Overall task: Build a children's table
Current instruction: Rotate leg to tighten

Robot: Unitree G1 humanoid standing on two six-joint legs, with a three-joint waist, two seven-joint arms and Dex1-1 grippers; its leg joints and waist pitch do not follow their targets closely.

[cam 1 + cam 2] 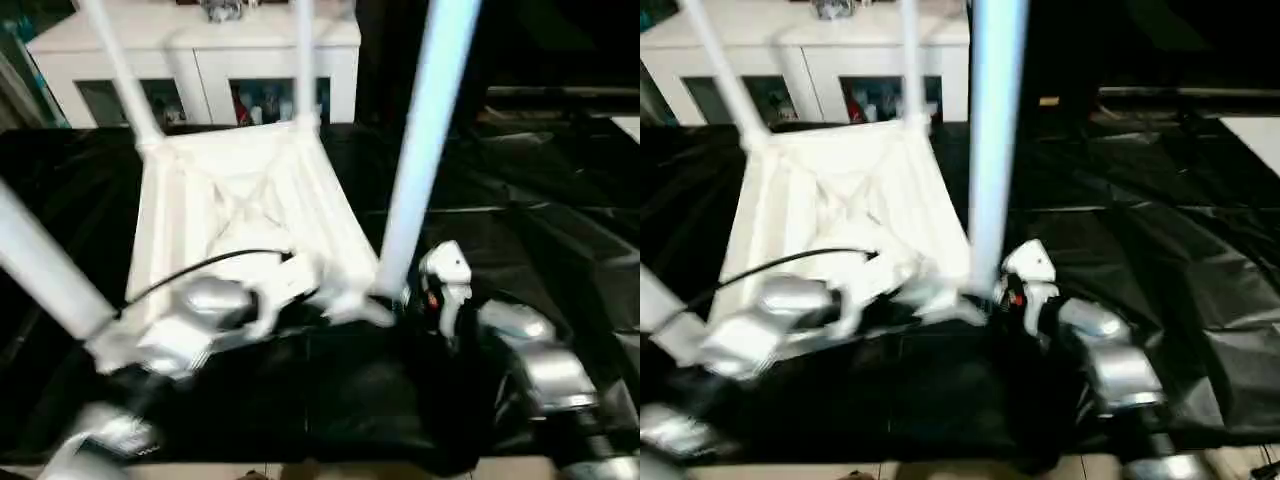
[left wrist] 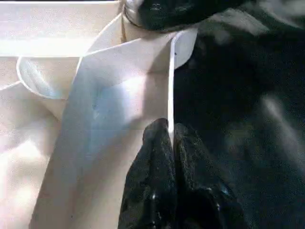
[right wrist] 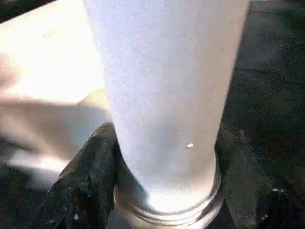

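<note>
Up close, right gripper (image 3: 162, 191) clasps the leg (image 3: 162, 95) base.

The tops of three of the four table legs (image 1: 425, 150) were cut off by the upper edge. The left forearm (image 1: 190, 320) was blurred beyond detail.

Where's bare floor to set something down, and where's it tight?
Free: the black sheet right of the upturned table top. Crowded: the near edge, left pincer pinching the rim, right pincer around the near-right leg.
</note>
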